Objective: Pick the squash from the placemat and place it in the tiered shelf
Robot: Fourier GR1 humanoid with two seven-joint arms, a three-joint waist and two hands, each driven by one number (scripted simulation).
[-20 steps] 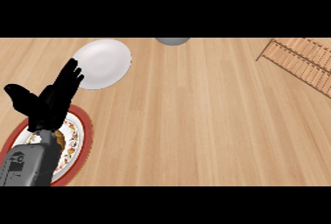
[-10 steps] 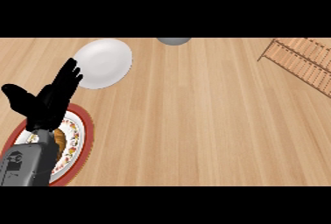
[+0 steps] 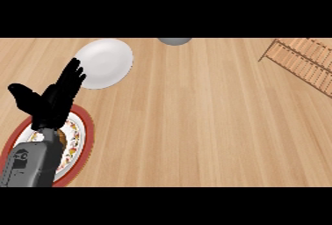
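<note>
**Desk inventory: left hand over placemat, shelf at far right**

Item 1. Light wooden desk (image 3: 194,123), grain running from the near edge to the far edge; it carries everything listed below.

Item 2. Round red-rimmed placemat with a white, patterned centre (image 3: 76,145), at the desk's near left corner. Its left part is cut off by the view's edge and its middle is covered by the forearm. A small brownish patch shows on it just beside the wrist; whether that is the squash cannot be told, and no squash shows plainly anywhere on the desk.

Item 3. Plain white round plate (image 3: 103,62), near the far left corner of the desk, beyond the placemat and apart from it.

Item 4. Grey rounded object (image 3: 174,40), at the far edge near the middle, mostly cut off; its kind cannot be told.

Item 5. Brown wooden slatted tiered shelf (image 3: 304,61), at the far right corner, partly out of view, well apart from the placemat.

Item 6. Left hand (image 3: 48,103), black, on a grey forearm (image 3: 29,165) entering from the near left. It is above the placemat's far side. The fingers (image 3: 71,79) are straight and close together, pointing toward the white plate, thumb out to the left; they hold nothing.

Item 7. Right hand: does not show in the head view.
</note>
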